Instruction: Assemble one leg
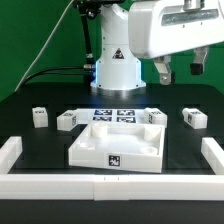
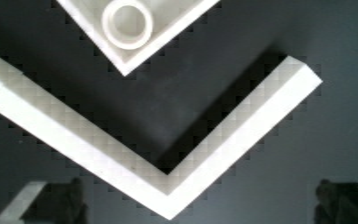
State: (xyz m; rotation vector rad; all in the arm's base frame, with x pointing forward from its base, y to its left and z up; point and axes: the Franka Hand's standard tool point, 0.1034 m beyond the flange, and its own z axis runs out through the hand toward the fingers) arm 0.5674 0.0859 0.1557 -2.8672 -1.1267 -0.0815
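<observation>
Several small white legs lie on the black table in the exterior view: two at its left (image 1: 38, 117) (image 1: 66, 121) and two at its right (image 1: 155, 117) (image 1: 192, 119). The large white square top (image 1: 118, 143) sits in the middle. My gripper (image 1: 179, 69) hangs high near the top's corner and the wall's corner, open and empty. In the wrist view the gripper (image 2: 194, 212) has its two dark fingertips (image 2: 43, 205) wide apart with nothing between them. One corner of the top with a round socket (image 2: 128, 20) shows there. No leg shows in the wrist view.
A low white wall (image 1: 100, 184) runs round the table's front and sides; its corner shows in the wrist view (image 2: 176, 160). The marker board (image 1: 115, 115) lies behind the top. The robot's white base (image 1: 117, 65) stands at the back.
</observation>
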